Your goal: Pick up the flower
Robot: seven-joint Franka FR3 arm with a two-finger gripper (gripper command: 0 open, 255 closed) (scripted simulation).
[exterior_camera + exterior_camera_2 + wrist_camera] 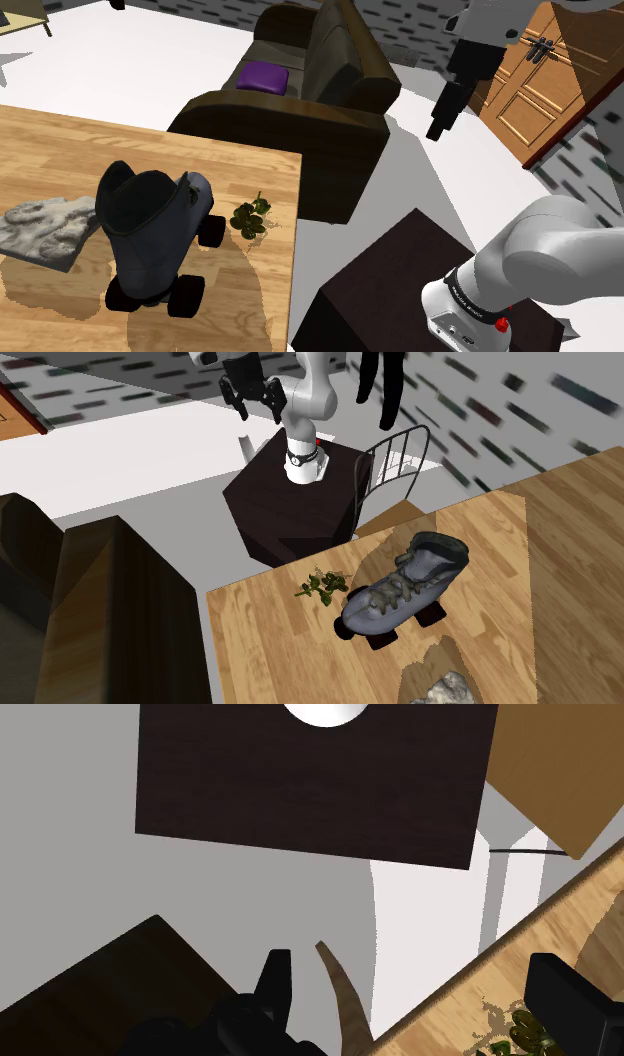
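Flower (250,218): a small sprig with dark green leaves, thin stems and a few olive-yellow bits. No clear bloom colour can be made out. It lies flat on the wooden table (60,150), close to the table edge that faces the stand (400,290).

Neighbours: the roller skate (155,240) (dark grey boot, black wheels) stands just beside the flower, with its front wheels nearest the leaves. I cannot tell whether they touch. In the second exterior view the sprig (322,586) lies off the skate's toe (400,592), between the skate and the table edge.

Gripper (437,125): raised high, off the table, over the pale floor (420,190) between the stand and the dark brown sofa (320,90). In the second exterior view it hangs (255,410) above and beside the stand (290,502), well apart from the flower.

Fingers (275,984): released, standing wide apart, with nothing between them but floor and table edge far below.

Flower relative to the fingers, wrist view: the gripper (415,979) looks down on the stand's top (310,794) and the table edge (560,954). The sprig (530,1029) shows at the inner side of one finger, partly hidden by it, far below and not touched.
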